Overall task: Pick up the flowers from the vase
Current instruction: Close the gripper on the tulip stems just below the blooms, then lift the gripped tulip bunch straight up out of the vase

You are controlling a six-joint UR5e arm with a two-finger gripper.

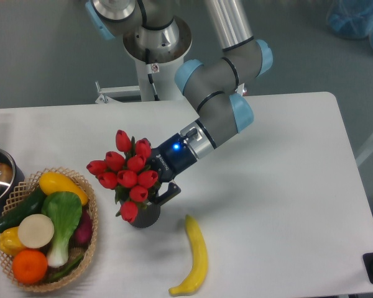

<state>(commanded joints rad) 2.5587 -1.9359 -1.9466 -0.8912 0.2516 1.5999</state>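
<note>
**Lighting / image quality**

Bright, even overhead light, no hard glare. White worktop [286,186] is near blown out, with little surface texture. Soft short shadows sit under the yellow banana [196,254] and the dark grey ribbed vase [146,214]. Focus is sharp mid-frame; slight softness at the corners. Blue LED on the end effector [156,191] blooms a bit.
</note>
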